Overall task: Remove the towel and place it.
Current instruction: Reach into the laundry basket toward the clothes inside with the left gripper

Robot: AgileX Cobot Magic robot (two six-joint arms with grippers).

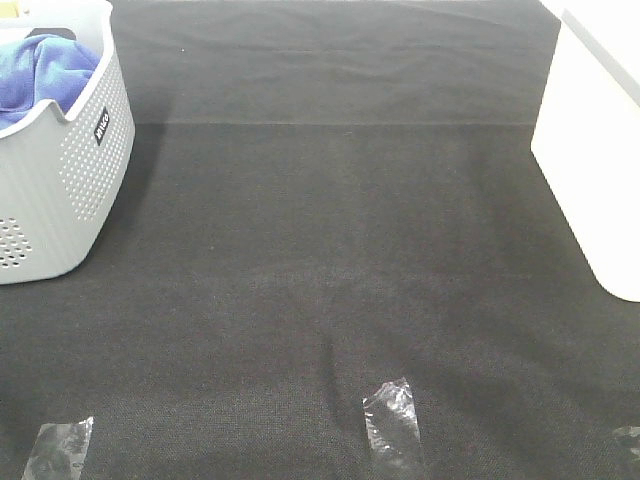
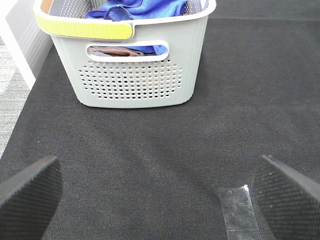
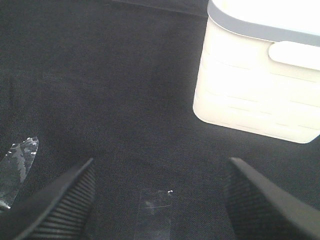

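Black ribbed fingers [image 2: 30,195] of the left gripper [image 2: 160,200] stood wide apart over the dark mat [image 1: 330,250], holding nothing, with a clear tape strip [image 2: 239,207] lying on the mat just beside one of them. Well ahead of that gripper sat the grey perforated basket [image 2: 135,85], upright, with a yellow band [image 2: 85,27] along part of its near rim. The towel [image 2: 140,9] lay bunched inside it, its blue folds rising to the rim and showing again through the handle slot, where a brownish cloth [image 2: 112,50] also peeked out beneath it. The right gripper [image 3: 165,205] was only partly open and empty, with another tape strip [image 3: 156,206] on the mat between its fingers. Ahead of it and off to one side stood a white bin [image 3: 255,95] with a grey rim; what it held could not be seen. From the high camera neither gripper was in view, and the basket and bin stood well apart at opposite edges of the mat.
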